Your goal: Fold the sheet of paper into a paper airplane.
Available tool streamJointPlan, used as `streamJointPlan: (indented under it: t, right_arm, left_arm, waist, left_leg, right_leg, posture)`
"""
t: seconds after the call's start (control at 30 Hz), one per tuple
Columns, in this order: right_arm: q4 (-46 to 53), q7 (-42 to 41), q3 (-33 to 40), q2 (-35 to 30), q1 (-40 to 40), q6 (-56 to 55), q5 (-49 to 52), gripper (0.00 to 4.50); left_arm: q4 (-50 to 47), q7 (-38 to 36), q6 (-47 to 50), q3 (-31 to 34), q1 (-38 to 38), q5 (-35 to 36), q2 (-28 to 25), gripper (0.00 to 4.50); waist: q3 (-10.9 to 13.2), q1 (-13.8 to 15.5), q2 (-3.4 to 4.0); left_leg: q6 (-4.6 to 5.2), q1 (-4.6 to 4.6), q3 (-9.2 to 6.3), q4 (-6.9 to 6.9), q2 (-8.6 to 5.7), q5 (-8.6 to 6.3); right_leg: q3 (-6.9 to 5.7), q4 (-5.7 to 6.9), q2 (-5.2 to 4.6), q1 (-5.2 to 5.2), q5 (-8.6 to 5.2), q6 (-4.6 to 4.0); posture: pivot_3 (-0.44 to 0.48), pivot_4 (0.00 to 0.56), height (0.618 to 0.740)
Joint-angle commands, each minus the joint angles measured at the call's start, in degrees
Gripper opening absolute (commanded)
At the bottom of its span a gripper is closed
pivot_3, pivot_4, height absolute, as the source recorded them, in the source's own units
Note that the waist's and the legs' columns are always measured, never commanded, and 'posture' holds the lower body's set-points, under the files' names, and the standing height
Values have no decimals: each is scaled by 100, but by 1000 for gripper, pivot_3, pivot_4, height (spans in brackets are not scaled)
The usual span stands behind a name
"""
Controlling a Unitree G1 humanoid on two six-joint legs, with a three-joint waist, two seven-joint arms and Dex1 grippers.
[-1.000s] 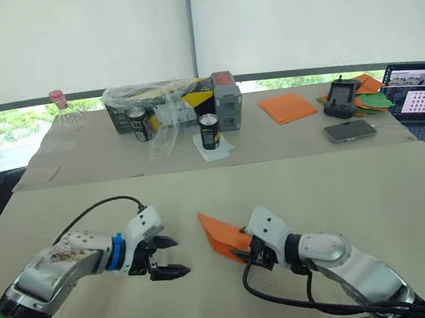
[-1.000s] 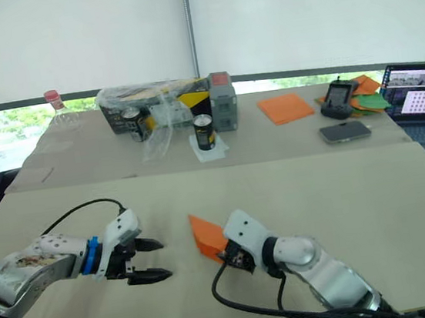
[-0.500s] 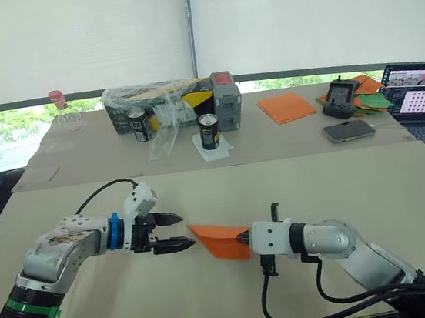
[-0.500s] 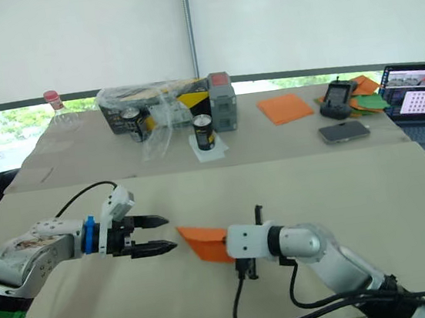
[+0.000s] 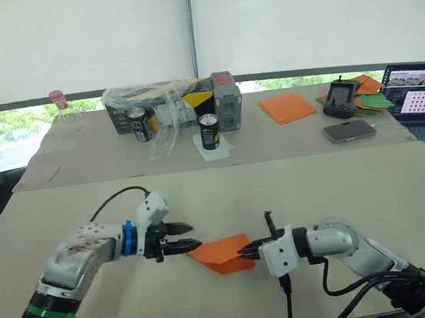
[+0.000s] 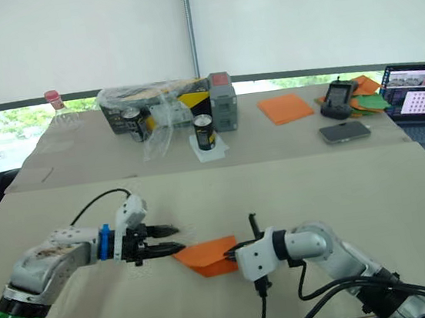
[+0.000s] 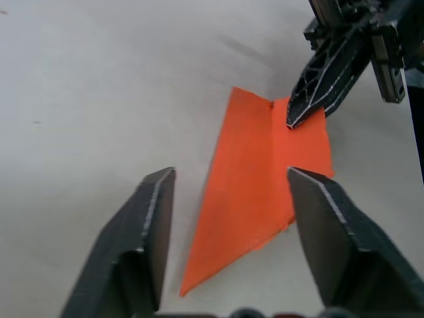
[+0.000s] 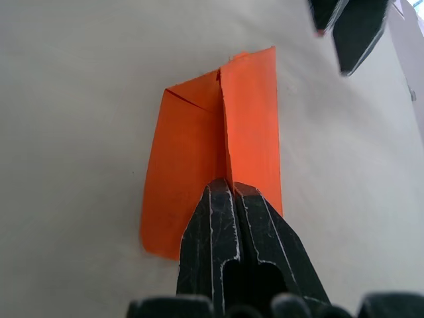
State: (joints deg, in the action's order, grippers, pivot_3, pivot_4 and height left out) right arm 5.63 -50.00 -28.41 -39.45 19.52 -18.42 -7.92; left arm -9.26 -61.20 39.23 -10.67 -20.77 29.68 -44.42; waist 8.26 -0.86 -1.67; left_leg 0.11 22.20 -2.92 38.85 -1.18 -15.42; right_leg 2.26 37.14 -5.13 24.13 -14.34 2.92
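Paper airplane (image 5: pixel 220 250): thin matt orange paper with sharp creases and layered flaps, lying on a smooth, matt beige table (image 5: pixel 371 186). Right gripper (image 8: pixel 228 192) and left gripper (image 7: pixel 228 199): hard black plastic-looking fingers, slightly glossy, with pale scuffs along the edges. Toward the far edge of the table: crinkled clear plastic bag (image 5: pixel 155 104), glossy metal can (image 5: pixel 209 131), flat matt stack of orange sheets (image 5: pixel 287 106).
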Motion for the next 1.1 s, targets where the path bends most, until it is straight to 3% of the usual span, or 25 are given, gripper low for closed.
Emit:
streamJointPlan:
  t: [0.03,0.17,0.4,0.8,1.1]
  right_arm:
    - [86,-55,180,74,19,-24,49,0]
    - [138,-56,234,102,-49,50,25,0]
    - [323,-121,371,76,-186,276,85,0]
    - [1172,-811,418,106,-662,2024,873,0]
    - [1040,-738,602,142,-496,2390,908,0]
  left_arm:
    - [-19,-146,-275,-110,7,-154,130,1290]
    - [53,-240,-465,-258,48,-369,227,18]
    - [552,-293,-1092,-491,186,-972,325,18]
    - [1190,-286,-1988,-780,127,-1637,850,18]
    - [876,-563,-1827,-885,652,-1670,566,18]
  waist:
    - [0,0,0]
    - [0,11,0]
    - [0,10,0]
    - [-2,56,1]
    - [-2,30,3]
  left_leg:
    - [0,0,0,0,0,0]
    - [0,1,0,2,-1,0]
    - [0,-1,0,1,-1,0]
    - [2,-15,-2,8,-7,-1]
    - [32,-95,-2,1,-3,-21]
  right_leg:
    - [0,1,0,0,0,0]
    - [0,0,-1,-2,0,0]
    - [1,2,0,-1,0,0]
    - [-1,1,-6,-24,0,1]
    - [-2,-14,-3,-103,-6,10]
  posture:
    - [0,150,740]
    - [0,150,740]
    - [0,150,740]
    - [0,150,740]
    - [0,150,740]
